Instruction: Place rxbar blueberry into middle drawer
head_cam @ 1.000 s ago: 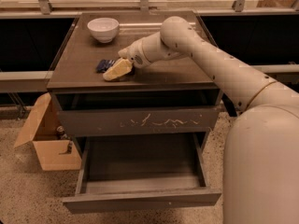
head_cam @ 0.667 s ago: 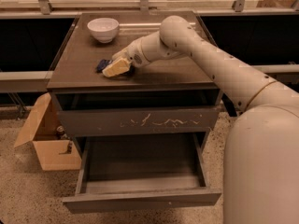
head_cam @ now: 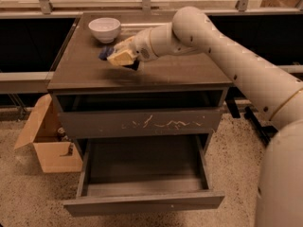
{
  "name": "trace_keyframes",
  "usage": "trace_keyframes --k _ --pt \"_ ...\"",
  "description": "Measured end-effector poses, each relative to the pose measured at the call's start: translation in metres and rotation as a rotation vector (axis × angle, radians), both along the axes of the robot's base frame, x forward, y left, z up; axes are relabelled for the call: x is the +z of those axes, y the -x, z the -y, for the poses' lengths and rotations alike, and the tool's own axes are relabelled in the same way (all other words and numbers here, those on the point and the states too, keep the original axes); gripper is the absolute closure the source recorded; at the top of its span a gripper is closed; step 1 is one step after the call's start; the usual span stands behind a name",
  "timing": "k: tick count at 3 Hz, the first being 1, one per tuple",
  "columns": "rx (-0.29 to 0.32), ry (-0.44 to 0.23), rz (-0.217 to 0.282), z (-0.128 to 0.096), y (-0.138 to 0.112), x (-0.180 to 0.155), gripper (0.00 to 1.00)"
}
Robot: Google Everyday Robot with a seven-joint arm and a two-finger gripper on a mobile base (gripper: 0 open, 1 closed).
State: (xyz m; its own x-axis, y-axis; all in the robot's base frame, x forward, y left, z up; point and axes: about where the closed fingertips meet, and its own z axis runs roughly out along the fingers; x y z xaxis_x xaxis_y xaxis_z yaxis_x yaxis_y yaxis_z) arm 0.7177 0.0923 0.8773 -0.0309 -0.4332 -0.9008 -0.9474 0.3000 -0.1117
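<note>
Camera view is showing the tool [head_cam: 117, 58] clamping the rxbar blueberry [head_cam: 105, 53], now lifting it off the desk [head_cam: 180, 74]. Well below the tool, the middle drawer [head_cam: 142, 203] is standing open, so lowering is coming next

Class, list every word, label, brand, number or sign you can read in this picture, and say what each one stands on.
None can be read.
Small dark blue wrapped snack bar, in the gripper above the dark wooden cabinet top: any lettering too blurred to read.
Grey drawer front: white scratches only, not writing.
Brown cardboard box: no print visible.
</note>
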Motion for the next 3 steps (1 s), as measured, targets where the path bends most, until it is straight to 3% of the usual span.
trace_keyframes --k 1,2,3 --pt "0.028 -0.042 0.061 0.004 0.028 0.037 1.00" --pt "0.032 -0.044 0.058 0.002 0.029 0.037 1.00" --pt "0.103 -0.021 0.030 -0.020 0.086 0.034 1.00"
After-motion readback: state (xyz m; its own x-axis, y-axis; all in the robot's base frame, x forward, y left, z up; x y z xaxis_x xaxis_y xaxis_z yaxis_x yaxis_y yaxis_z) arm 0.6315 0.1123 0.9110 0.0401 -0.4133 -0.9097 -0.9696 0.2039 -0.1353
